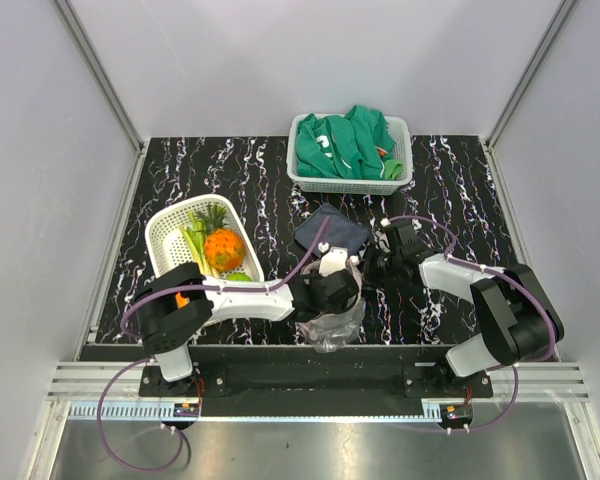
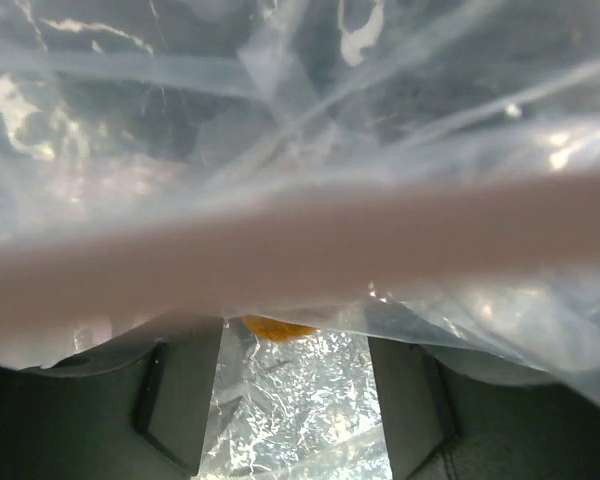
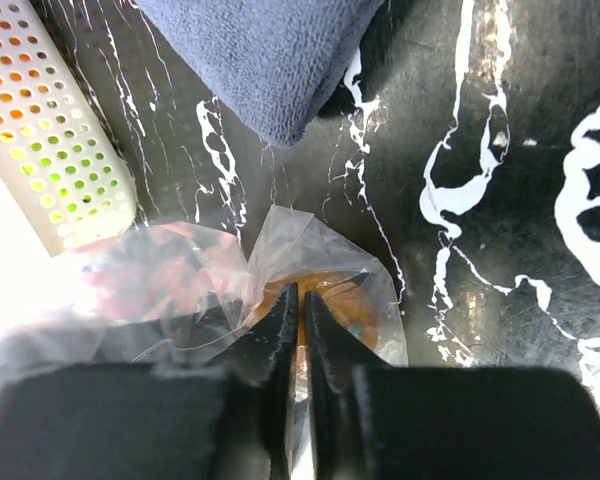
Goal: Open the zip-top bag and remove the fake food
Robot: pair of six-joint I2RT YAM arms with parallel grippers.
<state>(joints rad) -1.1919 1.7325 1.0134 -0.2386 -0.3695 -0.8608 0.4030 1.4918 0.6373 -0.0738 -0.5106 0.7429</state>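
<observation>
The clear zip-top bag [image 1: 332, 325] lies crumpled at the near middle of the table. My left gripper [image 1: 332, 285] is inside its mouth, part open; in the left wrist view the bag's film [image 2: 300, 130] fills the frame. Its pinkish zip strip [image 2: 300, 240] runs blurred across the part-open left gripper [image 2: 295, 350]. An orange piece of fake food [image 2: 280, 327] peeks from under the strip. My right gripper [image 3: 300, 295] is shut on a fold of the bag [image 3: 310, 240], with the orange piece [image 3: 355, 300] inside, just beyond the tips. A pineapple [image 1: 224, 248], a leek [image 1: 195, 240] and a green round piece [image 1: 238, 277] sit in a white basket [image 1: 165, 225].
A dark grey-blue cloth [image 1: 332, 228] lies just behind the bag, seen also as the cloth [image 3: 270, 50] at the top of the right wrist view. A white basket [image 1: 400, 175] with a green garment [image 1: 345, 145] stands at the back. The left basket's wall [image 3: 40, 150] is close to the bag.
</observation>
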